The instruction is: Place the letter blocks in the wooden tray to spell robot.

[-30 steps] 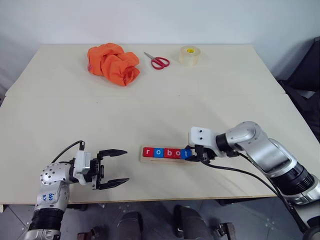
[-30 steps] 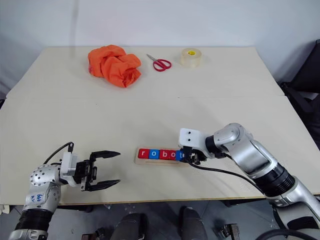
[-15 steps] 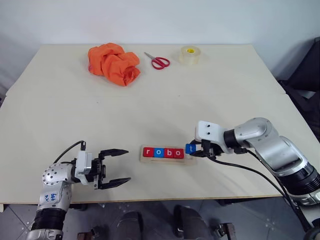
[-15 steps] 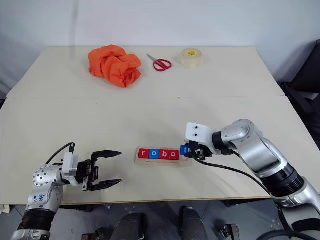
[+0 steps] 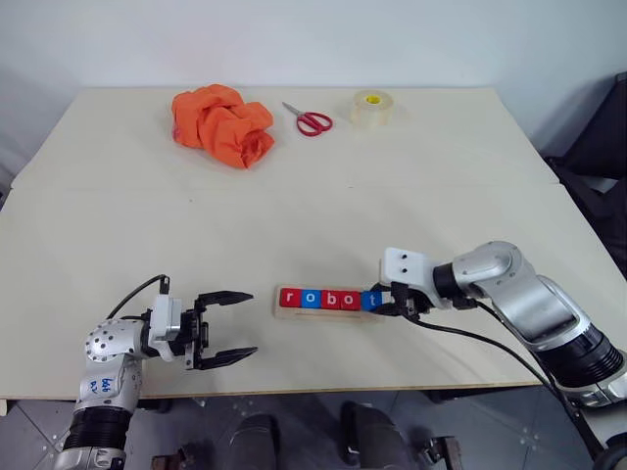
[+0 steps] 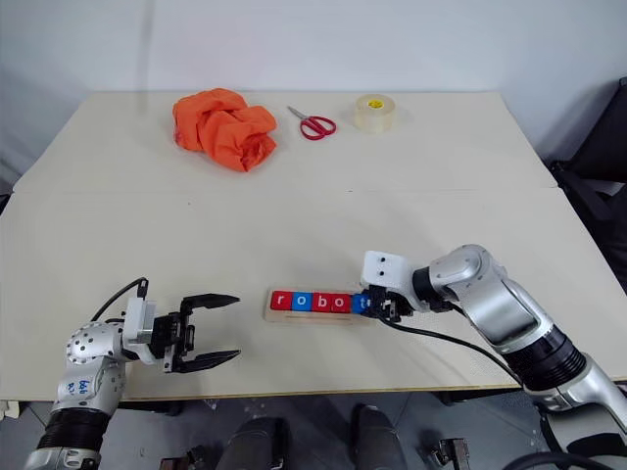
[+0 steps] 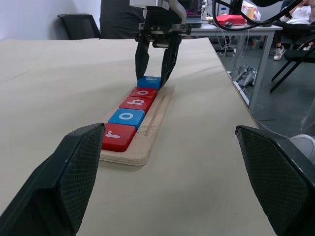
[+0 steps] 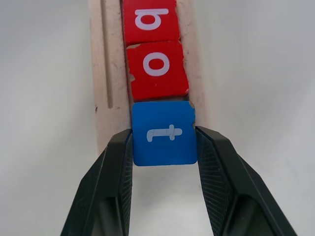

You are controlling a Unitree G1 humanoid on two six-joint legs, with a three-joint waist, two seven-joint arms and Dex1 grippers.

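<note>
Right gripper [image 8: 165, 147] clamps the blue t block [image 8: 164, 132] at the wooden tray [image 5: 325, 310]'s right end, touching the red o block [image 8: 157, 70]; r, o, b sit leftward. Left gripper [image 5: 231, 327] spread wide, left of tray, holding nothing.

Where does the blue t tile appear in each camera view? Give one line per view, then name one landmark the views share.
Left eye view: blue t tile, at the row's right end.
Right eye view: same spot.
Left wrist view: far end of the row, between black fingers.
Right wrist view: held by the right gripper.
Shared landmark: wooden tray.
</note>
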